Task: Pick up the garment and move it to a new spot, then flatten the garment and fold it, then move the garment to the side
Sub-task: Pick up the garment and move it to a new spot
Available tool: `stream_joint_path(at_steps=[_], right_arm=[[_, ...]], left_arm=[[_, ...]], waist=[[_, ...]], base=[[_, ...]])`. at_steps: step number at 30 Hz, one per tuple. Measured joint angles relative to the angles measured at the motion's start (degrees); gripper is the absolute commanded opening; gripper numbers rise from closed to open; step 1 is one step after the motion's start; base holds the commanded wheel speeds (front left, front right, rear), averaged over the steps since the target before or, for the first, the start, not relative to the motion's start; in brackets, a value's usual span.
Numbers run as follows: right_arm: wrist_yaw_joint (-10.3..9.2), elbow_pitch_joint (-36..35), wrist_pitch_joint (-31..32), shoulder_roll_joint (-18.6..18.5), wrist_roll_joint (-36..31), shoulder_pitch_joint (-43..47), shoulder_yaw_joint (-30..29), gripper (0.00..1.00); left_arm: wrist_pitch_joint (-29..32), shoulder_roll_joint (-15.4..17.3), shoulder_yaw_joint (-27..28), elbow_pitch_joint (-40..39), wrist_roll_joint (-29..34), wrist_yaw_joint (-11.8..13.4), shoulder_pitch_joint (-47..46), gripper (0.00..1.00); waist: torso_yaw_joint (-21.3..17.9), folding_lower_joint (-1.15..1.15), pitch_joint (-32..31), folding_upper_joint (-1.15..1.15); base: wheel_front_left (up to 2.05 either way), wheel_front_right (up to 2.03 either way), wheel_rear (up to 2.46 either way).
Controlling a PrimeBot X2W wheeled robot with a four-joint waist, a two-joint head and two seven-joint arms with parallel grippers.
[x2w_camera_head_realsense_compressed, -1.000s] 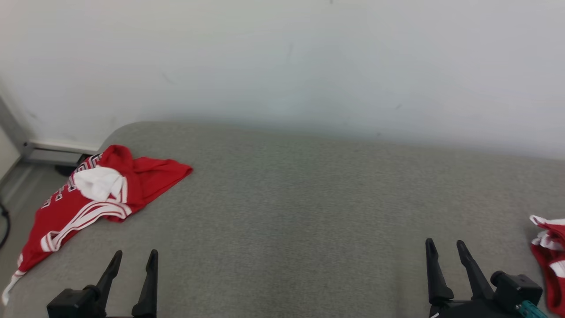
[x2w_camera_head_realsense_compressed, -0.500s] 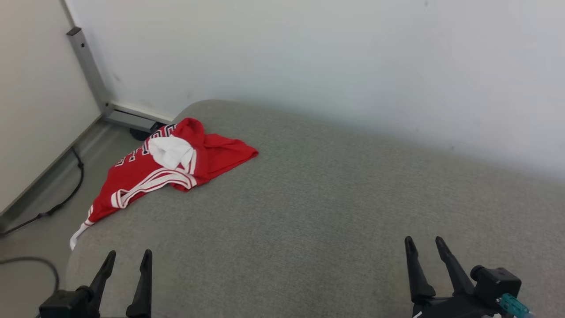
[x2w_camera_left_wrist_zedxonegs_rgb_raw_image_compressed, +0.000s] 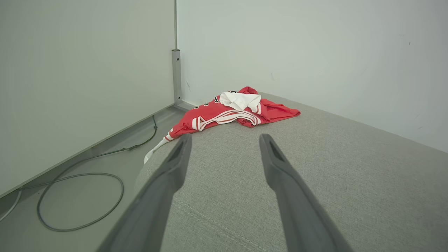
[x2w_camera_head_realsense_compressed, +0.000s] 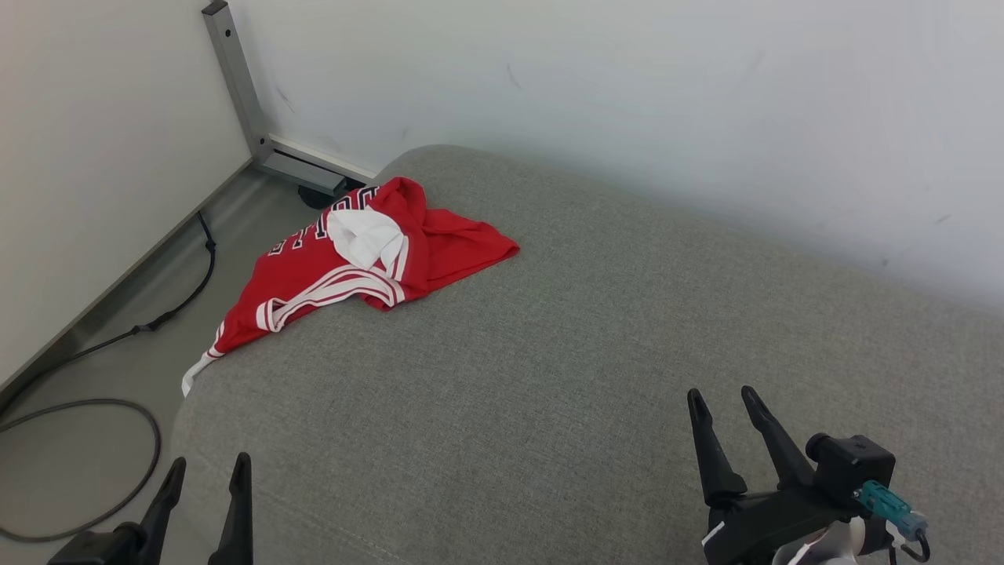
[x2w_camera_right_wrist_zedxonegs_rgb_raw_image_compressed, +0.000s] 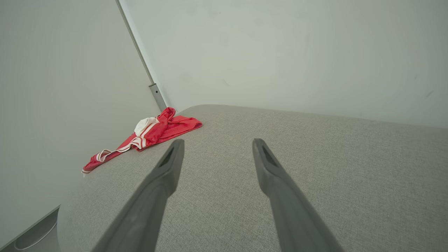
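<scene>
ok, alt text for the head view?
A crumpled red-and-white jersey lies at the far left corner of a grey cushioned surface, partly draped over its edge. The left gripper and right gripper sit at the bottom, fingers open, holding nothing; a cable loops on the floor at left.

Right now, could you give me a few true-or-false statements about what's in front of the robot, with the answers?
1. The red garment lies crumpled near the far left corner of the grey cushion. True.
2. The left tool is shut on the red garment. False: it is open, empty and apart from it.
3. The right tool is open and holds nothing. True.
4. The cable lies on the grey cushion. False: it lies on the floor beside it.
</scene>
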Motion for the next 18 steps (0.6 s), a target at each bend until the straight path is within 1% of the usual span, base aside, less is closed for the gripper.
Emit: stream_joint_path(at_steps=[7, 9, 11, 14, 18], right_arm=[[-0.1, -0.36, -0.03, -0.01, 0.0, 1.03, -0.36, 1.0], [-0.53, -1.13, -0.02, -0.01, 0.0, 1.81, -0.32, 1.0], [-0.57, -2.07, 0.0, -0.02, -0.02, 2.22, -0.22, 1.0], [-0.6, -4.24, 0.46, -0.4, -0.42, 2.21, -0.07, 1.0], [-0.6, -7.66, 1.6, -1.86, -1.99, 2.15, 0.64, 1.0]], left_arm=[[0.0, -1.26, -0.02, 0.74, -1.0, 0.0, -0.51, 1.0], [0.0, -1.27, 0.25, 1.58, -1.64, -0.07, -0.87, 1.0], [0.12, -1.32, 0.59, 2.96, -2.57, -0.64, -2.41, 1.0], [1.18, -2.2, 0.58, 5.49, -3.68, -1.43, -7.4, 1.0], [4.54, -5.2, 0.13, 11.23, -7.25, -3.01, -16.83, 1.0]], waist=[[0.11, 0.0, 0.4, 0.0], [0.17, 0.0, 0.81, 0.0], [0.21, 0.0, 1.43, 0.0], [0.28, 0.0, 2.73, 0.0], [0.34, 0.0, 5.11, 0.0]], base=[[0.0, 0.0, 0.0], [0.0, 0.0, 0.0], [0.0, 0.0, 0.0], [0.0, 0.0, 0.0], [0.0, 0.0, 0.0]])
